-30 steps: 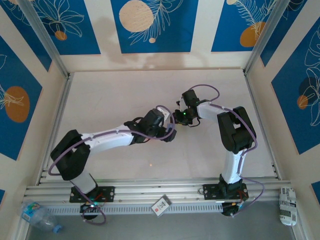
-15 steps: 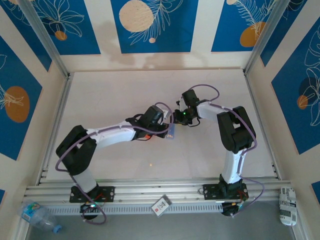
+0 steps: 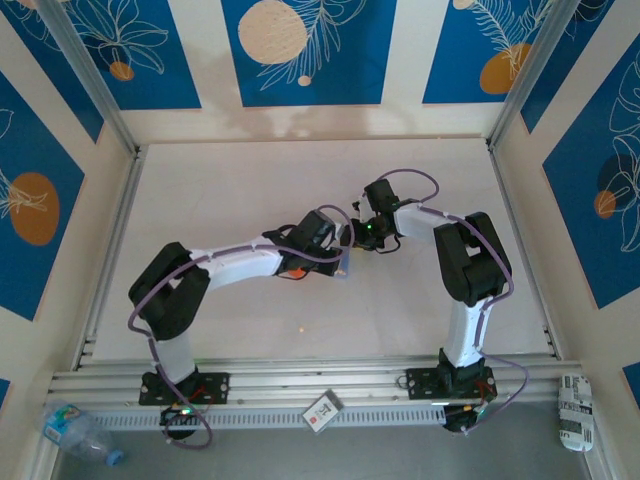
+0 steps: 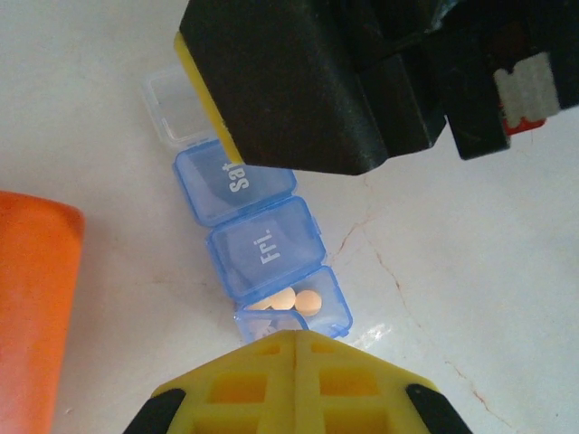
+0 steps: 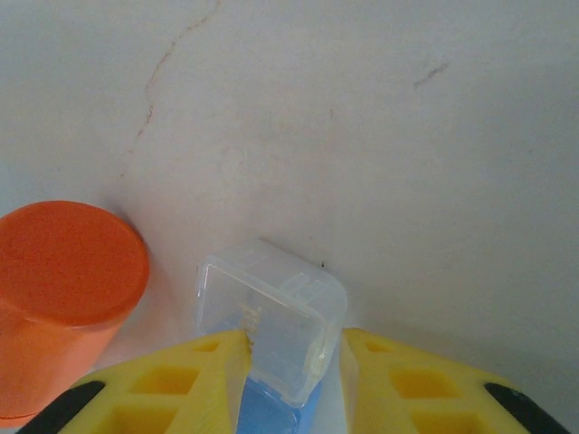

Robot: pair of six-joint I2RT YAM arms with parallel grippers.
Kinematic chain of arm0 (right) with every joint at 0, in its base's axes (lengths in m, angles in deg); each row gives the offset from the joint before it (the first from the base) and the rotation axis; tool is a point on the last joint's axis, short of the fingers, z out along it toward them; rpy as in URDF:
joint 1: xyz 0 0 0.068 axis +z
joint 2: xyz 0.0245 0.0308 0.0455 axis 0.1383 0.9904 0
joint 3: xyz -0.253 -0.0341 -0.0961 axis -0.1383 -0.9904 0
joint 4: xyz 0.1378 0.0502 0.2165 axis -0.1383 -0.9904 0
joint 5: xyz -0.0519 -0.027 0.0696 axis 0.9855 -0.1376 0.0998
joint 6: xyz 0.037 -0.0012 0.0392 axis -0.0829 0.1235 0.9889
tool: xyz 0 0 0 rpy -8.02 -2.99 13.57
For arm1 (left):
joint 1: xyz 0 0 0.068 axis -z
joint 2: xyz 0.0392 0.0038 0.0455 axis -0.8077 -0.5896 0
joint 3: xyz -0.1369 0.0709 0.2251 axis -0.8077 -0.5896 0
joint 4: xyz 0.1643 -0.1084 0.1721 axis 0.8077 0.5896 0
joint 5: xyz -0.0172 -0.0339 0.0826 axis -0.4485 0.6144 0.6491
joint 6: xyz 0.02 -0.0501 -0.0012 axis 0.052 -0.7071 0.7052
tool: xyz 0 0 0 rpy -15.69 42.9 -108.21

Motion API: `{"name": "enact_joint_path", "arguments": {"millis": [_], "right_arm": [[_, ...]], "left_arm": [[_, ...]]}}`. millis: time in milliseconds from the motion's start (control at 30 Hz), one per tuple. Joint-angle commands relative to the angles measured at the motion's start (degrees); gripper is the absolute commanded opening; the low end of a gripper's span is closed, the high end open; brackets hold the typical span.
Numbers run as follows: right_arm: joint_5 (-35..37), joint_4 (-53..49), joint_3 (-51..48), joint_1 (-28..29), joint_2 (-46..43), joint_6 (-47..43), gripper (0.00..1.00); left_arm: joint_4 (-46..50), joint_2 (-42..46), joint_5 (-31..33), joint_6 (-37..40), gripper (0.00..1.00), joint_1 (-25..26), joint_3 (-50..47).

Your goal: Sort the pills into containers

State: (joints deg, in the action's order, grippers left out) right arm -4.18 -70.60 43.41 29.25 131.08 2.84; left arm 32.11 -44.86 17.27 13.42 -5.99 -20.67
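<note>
My left gripper (image 4: 296,340) was pressed together. Its yellow fingertips met in a single seam right at the near end of the pale-blue translucent plastic pill strip (image 4: 265,249), which lay flat on the white table (image 4: 470,271). The compartment nearest that gripper stood open, and three small round yellowish-orange pills (image 4: 297,300) lay inside it, side by side. Beyond it, the lids marked "Fri." and "Sat" were down. The far end of the pill strip was a clear end compartment (image 4: 176,104) with no blue tint.

My right gripper (image 5: 291,337) pinched that clear end between its two yellow fingers, one against each side wall, and the blue of the next compartment showed between them. In the left wrist view, its black body and a yellow pad hung over the "Sat" lid.

An orange cylindrical plastic bottle (image 5: 68,271) stood upright near the clear end, apart from the pill strip.

From above, my two grippers met close together near the middle of the table, with the left arm stretched out toward the right one. A lone speck (image 3: 300,329) of yellowish orange lay on the bare table nearer my bases, well apart from the pill strip.
</note>
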Motion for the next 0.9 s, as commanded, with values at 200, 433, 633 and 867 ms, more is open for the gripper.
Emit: {"name": "enact_joint_path", "arguments": {"millis": [200, 433, 633, 867], "right_arm": [[4.07, -2.67, -1.17, 0.51, 4.78, -0.88, 0.34], [3.97, -2.8, -1.24, 0.5, 4.79, -1.11, 0.34], [3.93, -2.89, -1.26, 0.62, 4.71, -1.16, 0.34], [3.91, -2.82, -1.24, 0.83, 4.95, -1.26, 0.34]], "left_arm": [[0.43, -2.74, -3.39, -0.02, 0.0, 0.11, 2.74], [-0.26, -5.6, -3.93, -0.28, 0.0, 0.99, 3.19], [-0.66, -7.08, -3.68, -0.11, 0.0, 1.44, 3.35], [-0.64, -8.08, -3.95, 0.16, 0.0, 2.02, 4.08]]}}
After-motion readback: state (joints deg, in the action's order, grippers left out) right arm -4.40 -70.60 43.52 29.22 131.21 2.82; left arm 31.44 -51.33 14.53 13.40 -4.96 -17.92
